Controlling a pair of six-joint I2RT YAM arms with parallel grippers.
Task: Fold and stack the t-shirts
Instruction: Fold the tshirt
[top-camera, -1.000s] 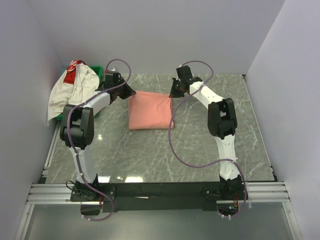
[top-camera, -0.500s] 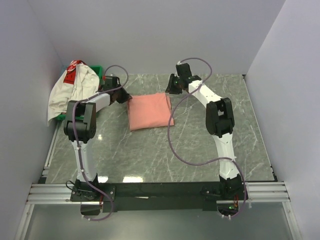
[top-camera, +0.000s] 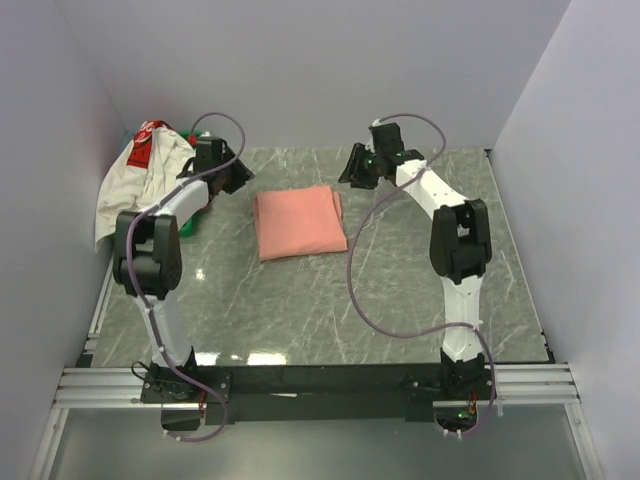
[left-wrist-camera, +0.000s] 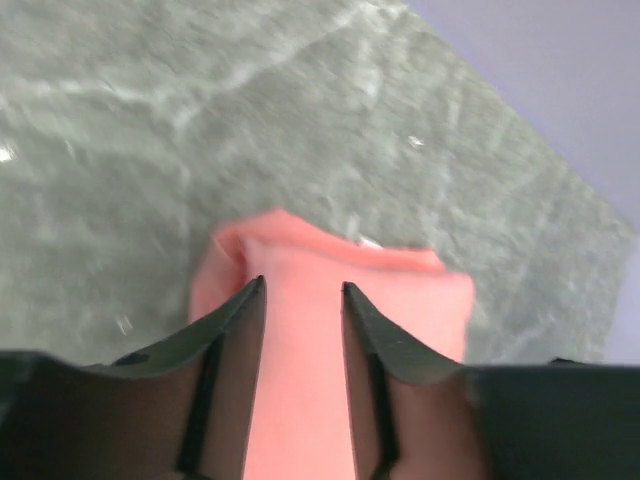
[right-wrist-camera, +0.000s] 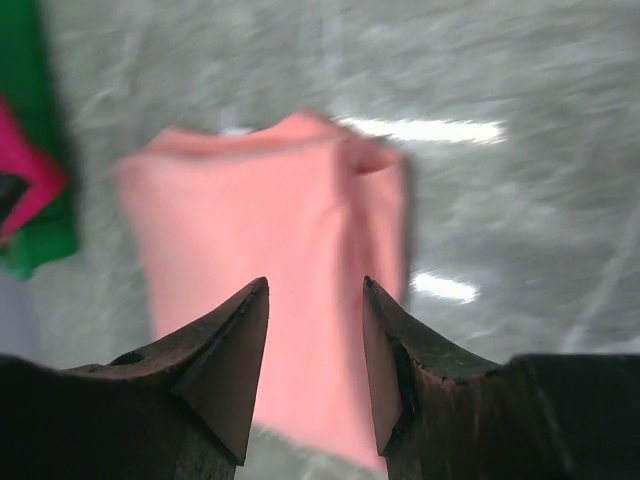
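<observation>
T-shirt (top-camera: 299, 221): salmon-pink | folded rectangle | lying flat on table (top-camera: 280, 300)

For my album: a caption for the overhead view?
The left claw and right claw hover open near the folded salmon-pink t-shirt on the table.

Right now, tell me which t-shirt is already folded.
The salmon-pink t-shirt: it lies as a flat, neat rectangle on the table. The white t-shirt with the red patch is a crumpled heap at the far left.
</observation>
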